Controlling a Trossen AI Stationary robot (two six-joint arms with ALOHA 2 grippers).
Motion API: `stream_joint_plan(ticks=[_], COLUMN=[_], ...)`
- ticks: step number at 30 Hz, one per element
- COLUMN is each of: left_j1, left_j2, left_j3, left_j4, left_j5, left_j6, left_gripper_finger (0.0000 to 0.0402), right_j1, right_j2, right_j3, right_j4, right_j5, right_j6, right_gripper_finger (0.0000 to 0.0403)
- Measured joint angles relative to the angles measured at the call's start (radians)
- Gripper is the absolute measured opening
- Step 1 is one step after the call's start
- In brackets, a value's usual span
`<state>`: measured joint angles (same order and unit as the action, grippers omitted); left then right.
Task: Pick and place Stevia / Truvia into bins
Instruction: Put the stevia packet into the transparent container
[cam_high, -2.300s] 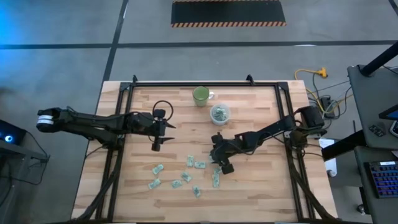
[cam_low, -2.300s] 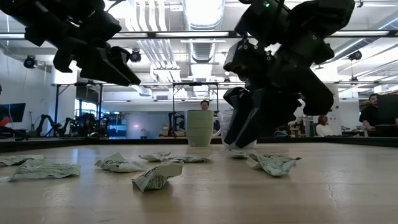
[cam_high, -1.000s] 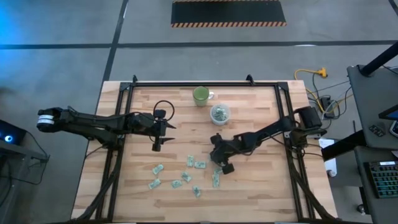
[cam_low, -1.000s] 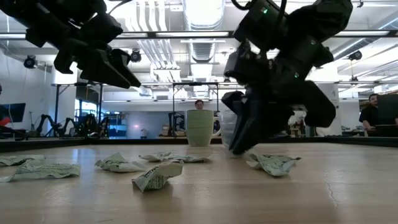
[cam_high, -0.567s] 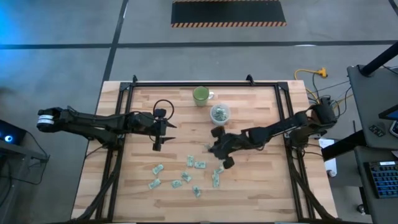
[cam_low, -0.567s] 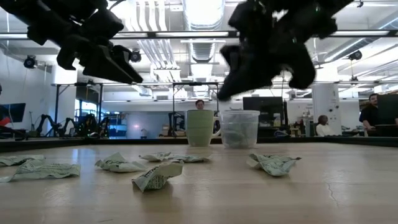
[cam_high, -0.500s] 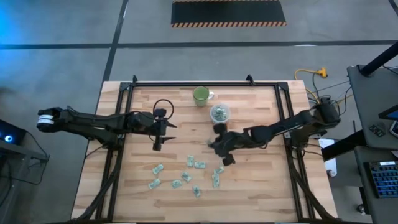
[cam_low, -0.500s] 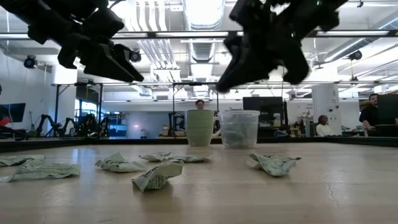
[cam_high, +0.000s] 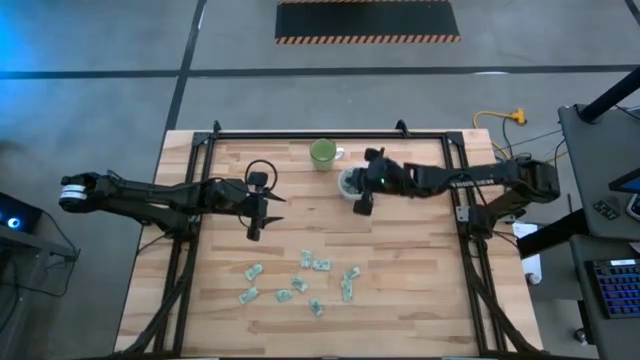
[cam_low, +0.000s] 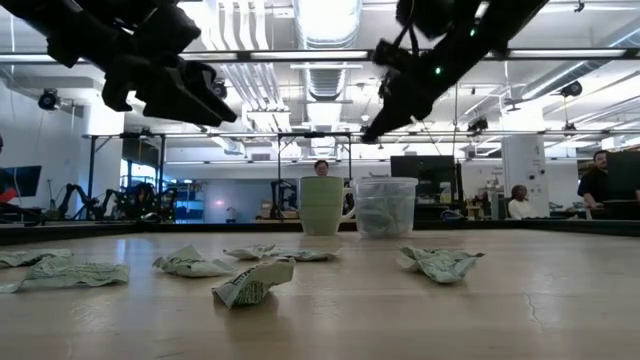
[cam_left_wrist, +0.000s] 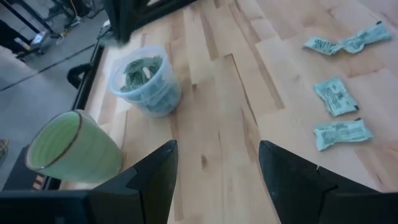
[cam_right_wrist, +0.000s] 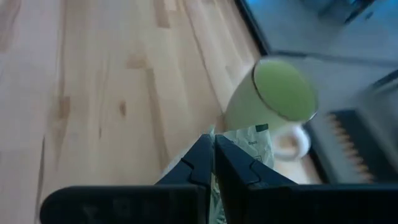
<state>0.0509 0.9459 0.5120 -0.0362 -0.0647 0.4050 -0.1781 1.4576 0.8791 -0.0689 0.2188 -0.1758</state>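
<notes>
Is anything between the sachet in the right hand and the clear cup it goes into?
Nothing visible. The right hand holds a sachet pinched at the clear cup, whose mouth is open. The green mug stands beside the cup, not in the way.

The right arm reaches across the far part of the table, stretched out long and held up in the air. Its right gripper (cam_high: 362, 203) is closed tight, and a small sachet (cam_right_wrist: 256, 144) is pinched between its fingers (cam_right_wrist: 202, 163). The left arm lies out over the left side of the table. Its left gripper (cam_high: 253, 228) hangs in the air with its fingers (cam_left_wrist: 289, 171) about half open.
</notes>
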Motion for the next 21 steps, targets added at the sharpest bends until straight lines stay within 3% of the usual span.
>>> stream_joint_plan(ticks=[4, 21], left_j1=[0.000, 0.000], left_j2=[0.000, 0.000], left_j3=[-0.001, -0.006], left_j4=[0.002, 0.003], left_j5=[0.000, -0.001], left_j6=[0.001, 0.000], left_gripper_finger=[0.0209, 0.0209], right_j1=[-0.060, -0.131], right_j2=[0.035, 0.065], right_j3=[0.000, 0.000], right_j4=[-0.020, -0.080], right_j5=[-0.092, -0.097], right_j6=[0.029, 0.123], right_gripper_finger=[0.0009, 0.0009])
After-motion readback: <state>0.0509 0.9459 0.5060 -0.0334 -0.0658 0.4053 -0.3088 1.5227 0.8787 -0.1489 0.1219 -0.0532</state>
